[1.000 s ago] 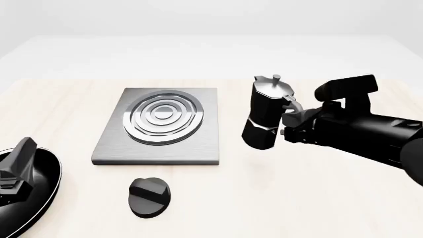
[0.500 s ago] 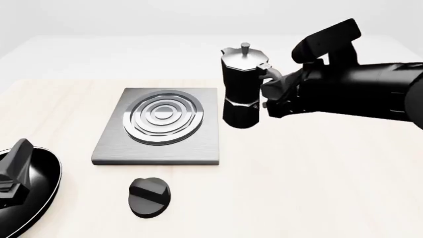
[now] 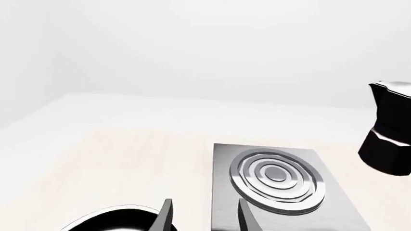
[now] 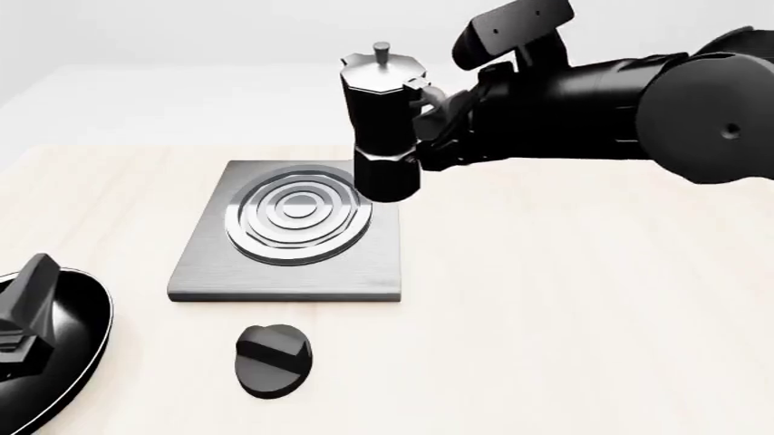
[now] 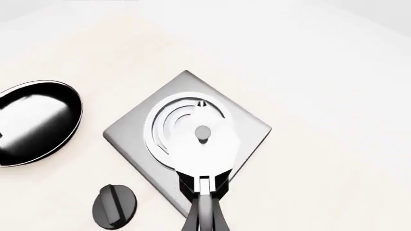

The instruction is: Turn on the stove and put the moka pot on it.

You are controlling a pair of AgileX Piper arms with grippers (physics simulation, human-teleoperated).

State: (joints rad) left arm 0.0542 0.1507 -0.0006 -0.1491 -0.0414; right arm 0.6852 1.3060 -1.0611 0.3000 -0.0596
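The moka pot [image 4: 384,127], black with a silver lid, hangs upright in the air over the right edge of the stove plate [image 4: 206,263]. My right gripper [image 4: 433,118] is shut on its handle. The right wrist view looks down on the pot's lid [image 5: 202,139] above the burner rings of the stove plate [image 5: 125,132], with my right gripper [image 5: 204,192] on the handle. The black stove knob [image 4: 272,360] lies in front of the plate and shows in the right wrist view [image 5: 114,206]. My left gripper [image 4: 24,317] is open and empty over the frying pan [image 4: 72,362].
The left wrist view shows the left gripper [image 3: 205,219], the pan's rim [image 3: 109,214], the stove plate [image 3: 224,159] and the moka pot [image 3: 388,130] at the frame's edge. The pan also shows in the right wrist view [image 5: 38,122].
My right gripper has lifted the moka pot off the table and carried it up and left, from right of the stove to over its right edge. The left arm has not moved.
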